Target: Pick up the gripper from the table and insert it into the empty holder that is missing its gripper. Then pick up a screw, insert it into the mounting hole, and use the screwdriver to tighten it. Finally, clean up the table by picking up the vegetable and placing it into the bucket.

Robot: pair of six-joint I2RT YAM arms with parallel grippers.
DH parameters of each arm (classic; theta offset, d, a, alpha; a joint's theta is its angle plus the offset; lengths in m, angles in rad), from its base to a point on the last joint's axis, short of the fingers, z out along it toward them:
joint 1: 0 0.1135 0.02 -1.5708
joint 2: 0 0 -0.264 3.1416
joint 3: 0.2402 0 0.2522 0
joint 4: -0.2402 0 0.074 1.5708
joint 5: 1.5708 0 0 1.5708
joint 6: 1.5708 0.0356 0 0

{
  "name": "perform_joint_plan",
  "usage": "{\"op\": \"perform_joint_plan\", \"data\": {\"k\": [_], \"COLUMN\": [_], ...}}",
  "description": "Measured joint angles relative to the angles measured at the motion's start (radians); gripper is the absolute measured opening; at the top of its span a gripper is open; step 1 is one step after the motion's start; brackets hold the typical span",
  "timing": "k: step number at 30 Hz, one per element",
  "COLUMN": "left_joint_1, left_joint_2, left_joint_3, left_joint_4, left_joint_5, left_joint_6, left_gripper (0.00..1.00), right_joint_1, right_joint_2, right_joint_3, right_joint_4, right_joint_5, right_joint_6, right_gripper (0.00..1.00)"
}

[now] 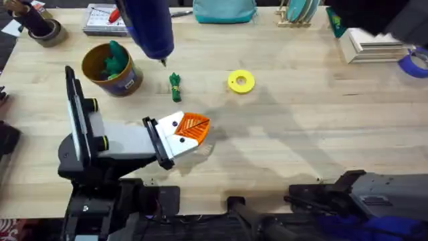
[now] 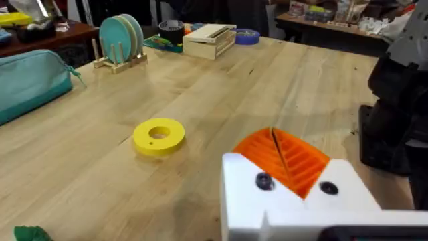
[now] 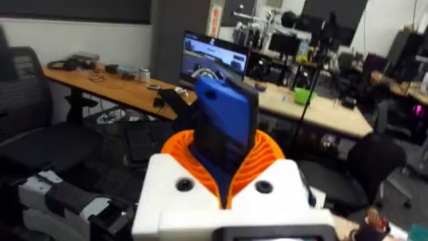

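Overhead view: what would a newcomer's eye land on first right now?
Probably the blue screwdriver, looming large and blurred near the top, held in the right tool, its tip hanging above the table beside the bucket. Next, the left tool with orange ribbed pads, low over the table, below the green vegetable.

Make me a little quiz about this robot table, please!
1. True or false: the green vegetable lies on the table, outside the bucket.
2. What does the right tool hold? A: a tape roll. B: the blue screwdriver. C: a plate.
3. Fill in: the flat ring near the vegetable is coloured ____.
Key: 1 true; 2 B; 3 yellow.
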Motion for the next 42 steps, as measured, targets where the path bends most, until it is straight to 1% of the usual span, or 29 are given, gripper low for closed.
{"op": "perform_joint_plan", "data": {"k": [1, 2, 5, 7, 15, 20, 24, 35, 42], "left_joint_1": [0.000, 0.000, 0.000, 0.000, 0.000, 0.000, 0.000, 0.000, 0.000], "left_joint_2": [0.000, 0.000, 0.000, 0.000, 0.000, 0.000, 0.000, 0.000, 0.000], "left_joint_3": [0.000, 0.000, 0.000, 0.000, 0.000, 0.000, 0.000, 0.000, 0.000], "left_joint_4": [0.000, 0.000, 0.000, 0.000, 0.000, 0.000, 0.000, 0.000, 0.000], "left_joint_5": [0.000, 0.000, 0.000, 0.000, 0.000, 0.000, 0.000, 0.000, 0.000], "left_joint_6": [0.000, 0.000, 0.000, 0.000, 0.000, 0.000, 0.000, 0.000, 0.000], "left_gripper": [0.007, 0.007, 0.007, 0.007, 0.007, 0.007, 0.007, 0.007, 0.007], "right_joint_1": [0.000, 0.000, 0.000, 0.000, 0.000, 0.000, 0.000, 0.019, 0.045], "right_joint_2": [0.000, 0.000, 0.000, 0.000, 0.000, 0.000, 0.000, 0.000, 0.000], "right_joint_3": [-0.051, -0.068, -0.114, -0.137, -0.171, -0.199, -0.215, -0.216, -0.216], "right_joint_4": [0.134, 0.179, 0.272, 0.298, 0.307, 0.361, 0.363, 0.365, 0.365], "right_joint_5": [-0.005, -0.005, -0.009, -0.013, -0.020, -0.021, -0.022, -0.035, -0.043], "right_joint_6": [0.056, 0.076, 0.130, 0.158, 0.201, 0.208, 0.210, 0.211, 0.207], "right_gripper": [0.025, 0.025, 0.025, 0.025, 0.025, 0.025, 0.025, 0.025, 0.025]}}
